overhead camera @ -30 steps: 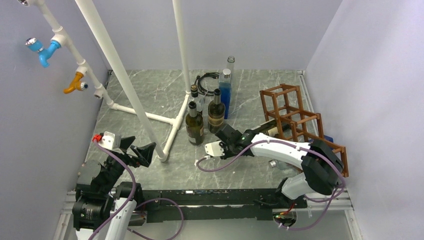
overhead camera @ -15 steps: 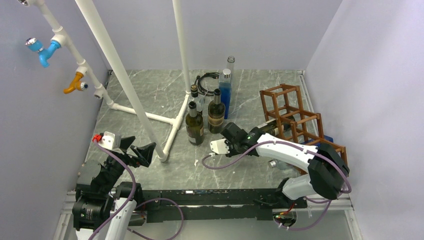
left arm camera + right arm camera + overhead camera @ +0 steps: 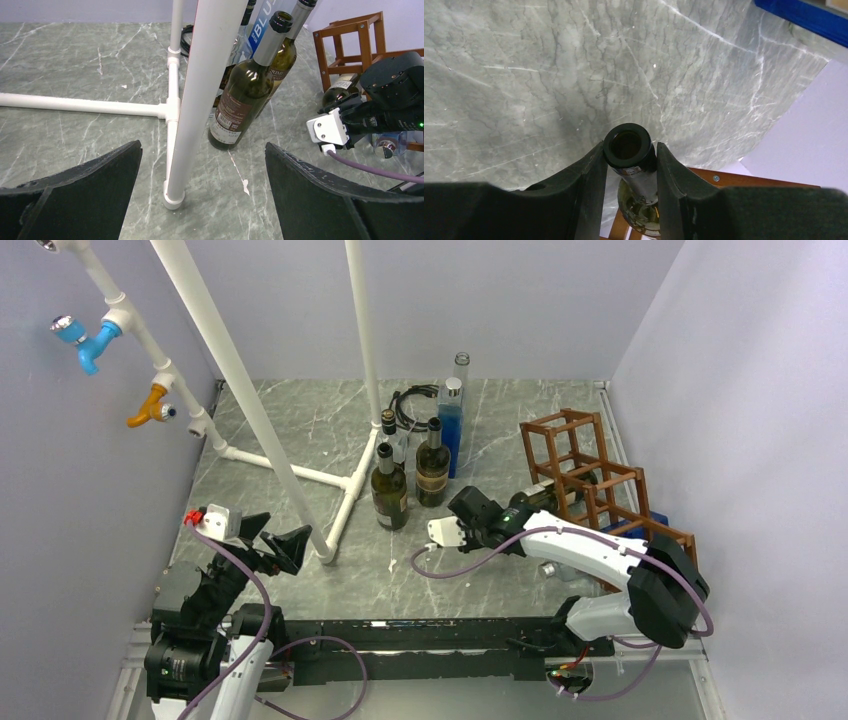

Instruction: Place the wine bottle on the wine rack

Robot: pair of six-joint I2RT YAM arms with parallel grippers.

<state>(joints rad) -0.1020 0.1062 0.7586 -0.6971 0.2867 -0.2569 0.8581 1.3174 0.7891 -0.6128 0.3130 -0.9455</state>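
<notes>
Wine bottle (image 3: 535, 497) at wine rack (image 3: 590, 478), base end obscured.
Right jaws are part closed, clamping the bottle neck. The bottle lies horizontal, base end among the lower bars, depth unclear. Left jaws gape wide, empty. Right arm has shifted rackward since a second ago.

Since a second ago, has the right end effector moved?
Yes. Shut on the wine bottle, the right end effector shifted rightward, closer to the wine rack.
</notes>
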